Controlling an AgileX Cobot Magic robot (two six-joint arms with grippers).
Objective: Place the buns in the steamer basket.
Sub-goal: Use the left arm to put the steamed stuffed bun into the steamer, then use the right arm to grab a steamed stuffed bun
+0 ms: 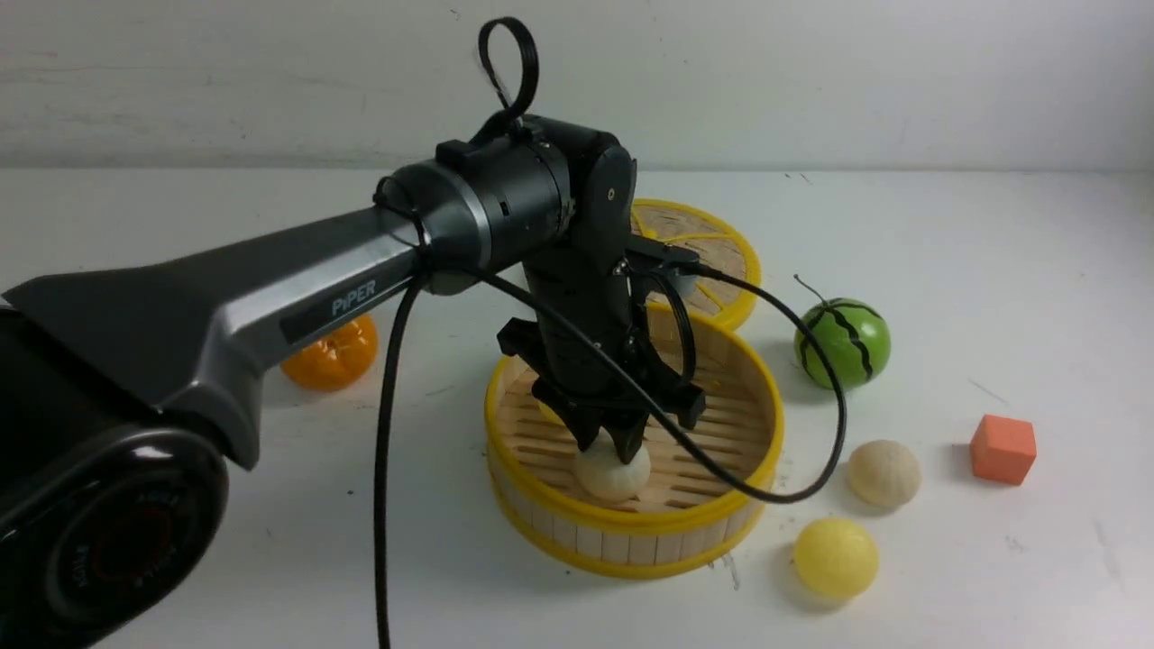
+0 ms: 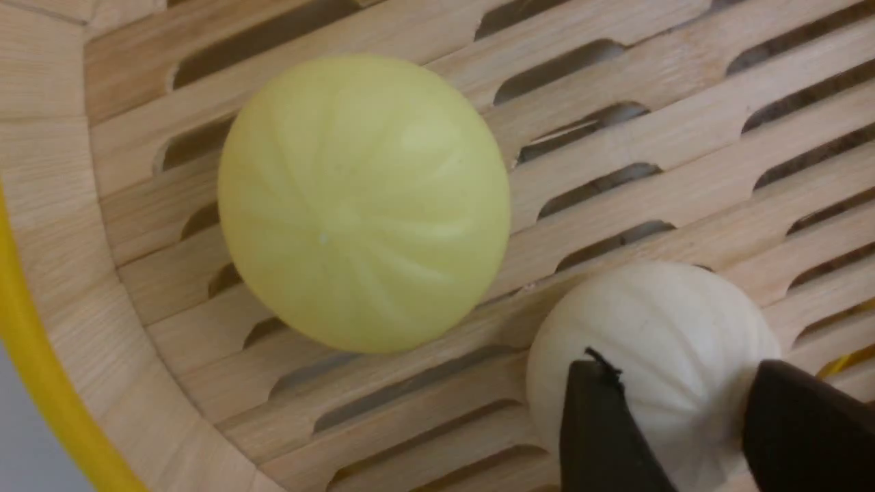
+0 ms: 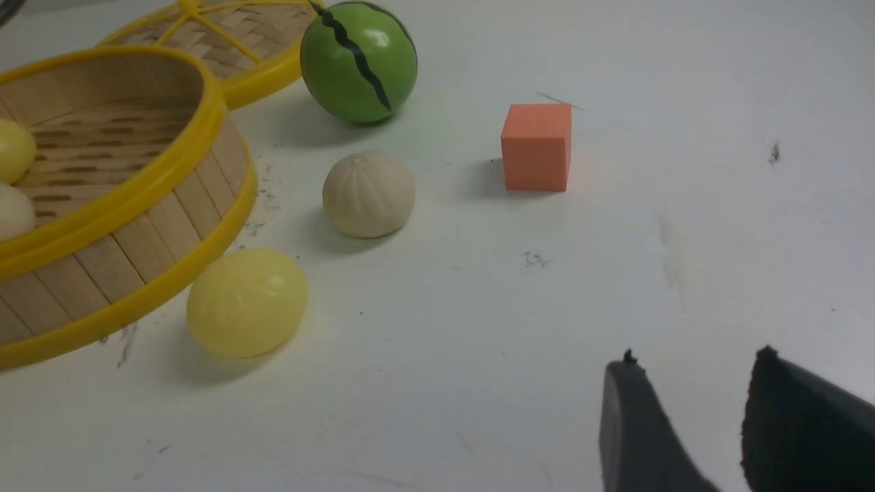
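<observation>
Now | left tool (image 1: 611, 449) astride cream-white pleated bun (image 1: 615, 478) inside round bamboo steamer basket (image 1: 622, 520), grip unclear | risk: if clamped, rising would drag bun out.

Round bamboo-slat steamer basket (image 1: 631, 541) stands mid-table (image 1: 992, 252).

In it: cream-white pleated bun (image 1: 613, 476) near the front wall. Pale yellow bun (image 2: 362, 201) just beside it, probably rear-left; the arm hides most of it from the front.

Flat woven disc lid (image 1: 721, 261) lies behind the basket. Glossy orange fruit (image 1: 334, 356) to its left.

To its right: green striped watermelon ball (image 1: 842, 342) rearmost, second cream-white bun (image 1: 883, 471) before it, second pale yellow bun (image 1: 836, 557) frontmost. Orange cube (image 1: 1002, 448) farthest right.
</observation>
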